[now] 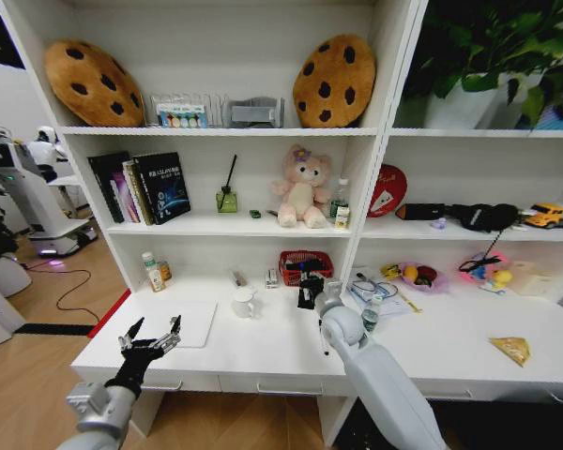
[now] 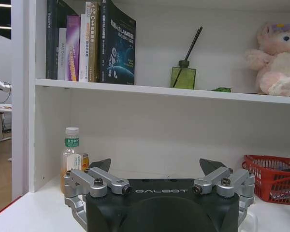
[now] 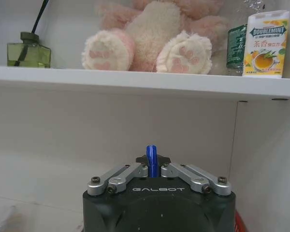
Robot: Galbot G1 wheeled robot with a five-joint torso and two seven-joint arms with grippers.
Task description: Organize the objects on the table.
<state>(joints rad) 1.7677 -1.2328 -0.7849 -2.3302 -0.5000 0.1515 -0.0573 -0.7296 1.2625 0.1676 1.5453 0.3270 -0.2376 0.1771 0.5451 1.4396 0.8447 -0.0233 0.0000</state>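
Evidently the right tool (image 3: pixel 152 166) pinched a blue-capped pen (image 3: pixel 151 159) above the worktop (image 1: pixel 263 352), beside the red basket (image 1: pixel 305 265); placing it seemed next. The left tool (image 1: pixel 150 335) hovered spread at the near left.

Head camera high, facing shelving (image 1: pixel 216 131). Wrist cameras low, close, level; both catch diffuser bottle (image 2: pixel 183 77), plush bear (image 3: pixel 150 36).

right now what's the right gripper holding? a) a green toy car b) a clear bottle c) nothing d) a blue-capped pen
d: in the right wrist view the right gripper has its fingers closed on a blue-capped pen standing up between them.
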